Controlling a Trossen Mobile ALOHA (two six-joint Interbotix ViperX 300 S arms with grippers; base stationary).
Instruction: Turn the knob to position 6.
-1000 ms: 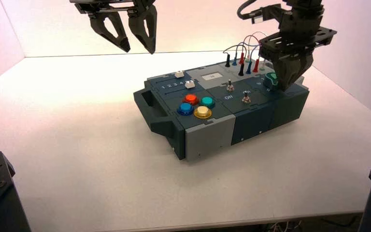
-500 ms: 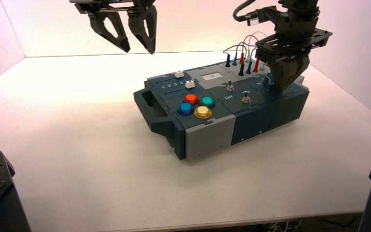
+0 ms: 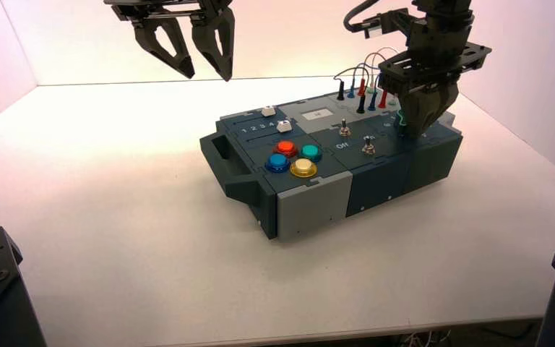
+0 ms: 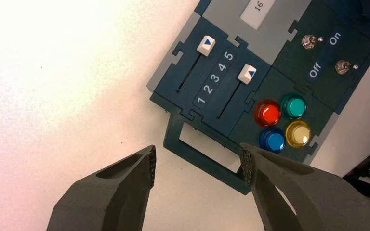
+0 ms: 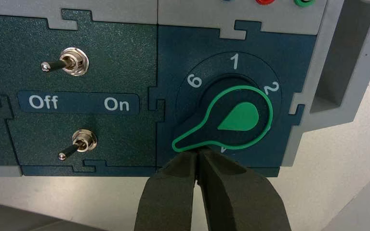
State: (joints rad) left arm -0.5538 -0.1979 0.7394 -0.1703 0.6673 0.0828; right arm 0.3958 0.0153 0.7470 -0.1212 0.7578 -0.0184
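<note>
One green-topped knob [image 5: 241, 117] sits on the box's right-end panel, its point short of the 6; turning is in hand. The right gripper [image 5: 197, 153], fingertips together, touches that point and should push it toward 6. The open left gripper [image 4: 197, 156] hangs idle beyond the box's handle [image 4: 204, 166].

Black right arm with a looping cable and angular, tapered pincer [image 3: 414, 136].

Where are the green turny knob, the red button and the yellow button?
Knob [image 5: 241, 118]: right wrist view, its bright green middle.
Red button [image 4: 270, 114]: left wrist view, its cap.
Yellow button [image 4: 300, 134]: left wrist view, its cap.
</note>
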